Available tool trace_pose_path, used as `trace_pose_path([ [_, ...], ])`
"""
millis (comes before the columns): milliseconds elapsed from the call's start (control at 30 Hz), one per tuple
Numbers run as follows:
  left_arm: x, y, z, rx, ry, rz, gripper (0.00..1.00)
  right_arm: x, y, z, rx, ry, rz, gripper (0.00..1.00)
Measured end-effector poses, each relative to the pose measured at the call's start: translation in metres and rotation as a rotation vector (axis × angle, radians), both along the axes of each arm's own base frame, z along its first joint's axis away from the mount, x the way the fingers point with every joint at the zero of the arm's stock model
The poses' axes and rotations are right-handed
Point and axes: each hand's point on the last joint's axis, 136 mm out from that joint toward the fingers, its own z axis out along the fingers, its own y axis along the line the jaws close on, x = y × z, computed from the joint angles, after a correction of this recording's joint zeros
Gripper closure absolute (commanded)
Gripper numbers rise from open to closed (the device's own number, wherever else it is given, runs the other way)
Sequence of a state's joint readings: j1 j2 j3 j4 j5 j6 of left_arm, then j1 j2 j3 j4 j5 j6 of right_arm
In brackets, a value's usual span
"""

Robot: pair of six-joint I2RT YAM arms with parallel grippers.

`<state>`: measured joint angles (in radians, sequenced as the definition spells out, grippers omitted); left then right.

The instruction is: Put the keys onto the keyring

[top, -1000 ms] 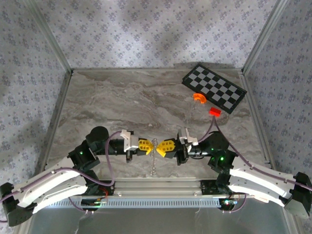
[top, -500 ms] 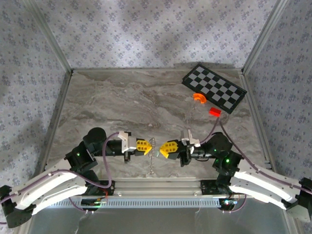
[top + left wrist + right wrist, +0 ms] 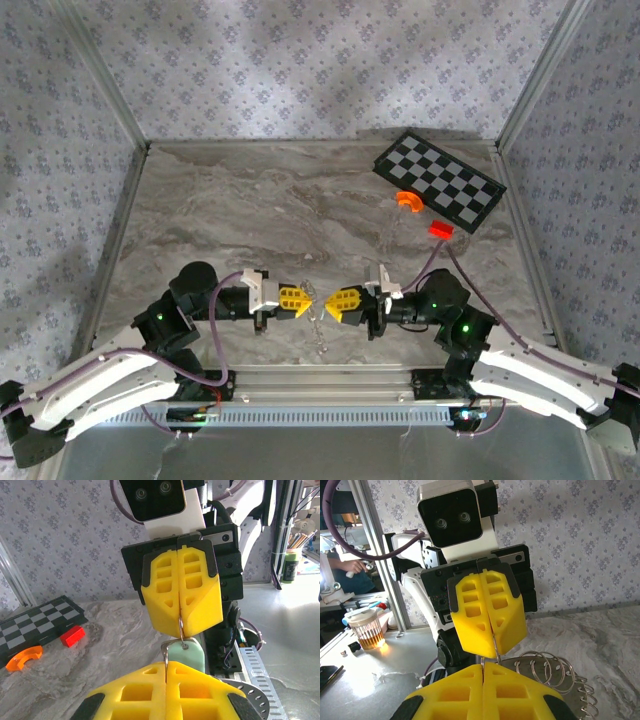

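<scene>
The two arms meet tip to tip at the lower middle of the top view, above the marbled surface [image 3: 250, 210]. The left pincer [image 3: 304, 300] and the right pincer [image 3: 333, 300] are both fully closed, yellow fingers pressed together. The right nips the wire of a green-tagged key, the left a thin silvery wire of the keyring [image 3: 180, 631], which sits in the narrow gap between them. A fine chain [image 3: 319, 325] hangs from it toward the bottom edge. In the left wrist view a pale green tag [image 3: 189, 656] dangles just under the right pincer's tips. Several wire loops [image 3: 545, 670] show at the lower right of the right wrist view. Other keys are too small to tell apart. In the upper right of the top view lie a checkerboard [image 3: 440, 180], an orange curved piece [image 3: 408, 201] and a red block [image 3: 440, 229] — well apart from the pincers.
</scene>
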<state>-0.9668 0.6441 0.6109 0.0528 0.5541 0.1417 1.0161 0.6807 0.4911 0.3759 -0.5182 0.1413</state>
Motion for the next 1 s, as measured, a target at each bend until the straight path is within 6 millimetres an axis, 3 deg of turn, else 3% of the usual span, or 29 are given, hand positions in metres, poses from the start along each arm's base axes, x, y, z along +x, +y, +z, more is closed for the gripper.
trace_pose_path([
  [1000, -0.004, -0.002, 0.015, -0.059, -0.008, -0.03, 1.0, 0.005, 0.003, 0.008, 0.037, -0.02, -0.013, 1.0],
])
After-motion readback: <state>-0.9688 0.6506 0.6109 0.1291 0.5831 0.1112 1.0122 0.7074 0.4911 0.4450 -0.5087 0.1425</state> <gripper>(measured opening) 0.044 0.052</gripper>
